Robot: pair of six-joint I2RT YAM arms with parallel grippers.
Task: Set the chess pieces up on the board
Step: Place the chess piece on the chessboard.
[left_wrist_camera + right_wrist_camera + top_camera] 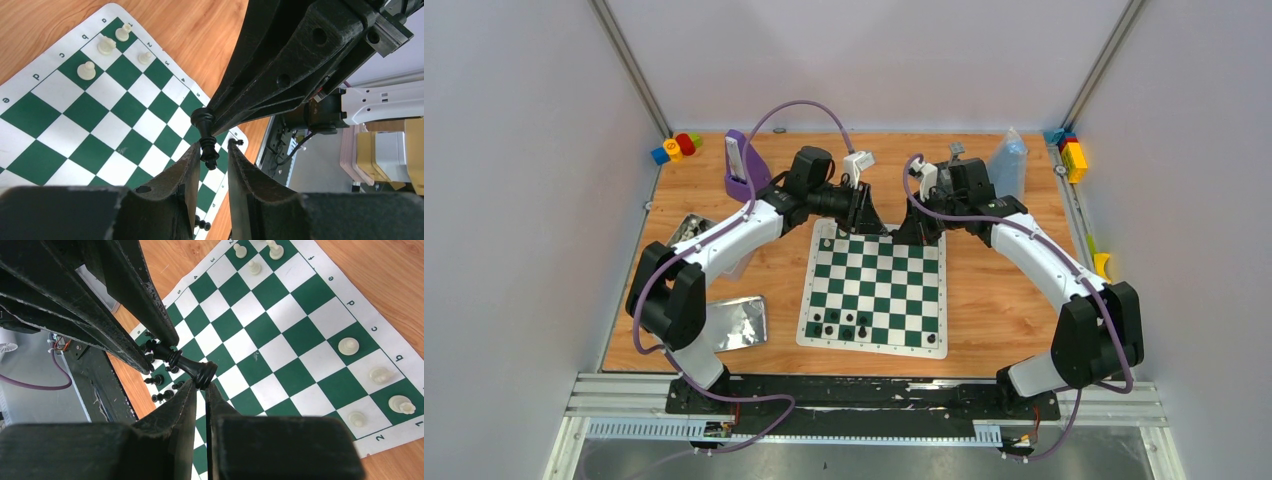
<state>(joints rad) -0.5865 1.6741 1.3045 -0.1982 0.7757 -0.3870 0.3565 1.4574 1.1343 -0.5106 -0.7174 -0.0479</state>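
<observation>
Top external view: shows the board [874,290] flat on the wooden table [994,300], with a few black chess pieces [847,322] standing on its near rows. Left wrist view: shows the left gripper [214,150] with fingers a little apart, set around the top end of one black piece [206,137]. Seems to touch this piece on one side only, with a narrow gap on the other side, so not clamped on it. Right wrist view: shows the right gripper [201,386] pressed together on the round base of the same piece. Holds it tilted in the air, above the board, between the two grippers. Shows also some white pieces [348,345] standing on squares near one corner of the board, well apart from the black ones.
</observation>
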